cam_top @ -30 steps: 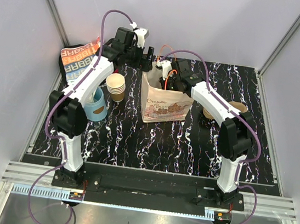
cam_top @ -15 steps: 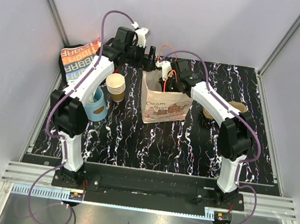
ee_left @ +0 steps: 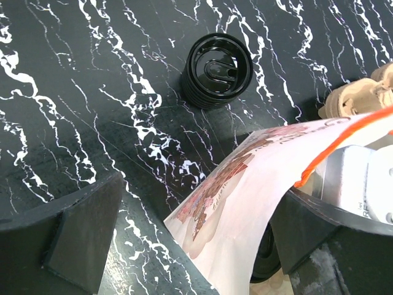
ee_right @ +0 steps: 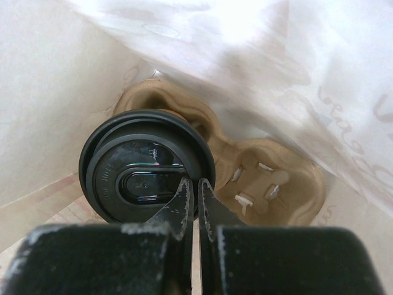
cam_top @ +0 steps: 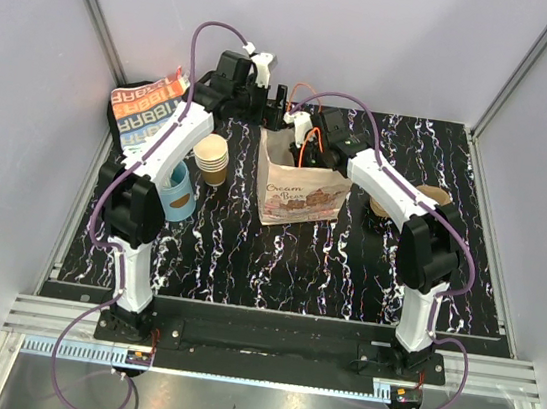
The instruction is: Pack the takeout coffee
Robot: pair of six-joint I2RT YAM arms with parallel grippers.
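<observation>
Top: left end effector (cam_top: 272, 99) wide open behind bag (cam_top: 300, 193); right end effector (cam_top: 304, 134) inside it.
Left wrist: bag edge between spread fingers, ungripped.
Right wrist: shut, empty, tips over coffee (ee_right: 144, 172), which sits in tray (ee_right: 276, 178).
Risk: tips snag it on exit and it tips.

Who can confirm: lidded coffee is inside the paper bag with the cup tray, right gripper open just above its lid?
Not open: the right gripper is shut, fingers together, per the right wrist view. The rest holds: it sits above the lid of the takeout coffee, inside the paper bag with the cup tray.
</observation>
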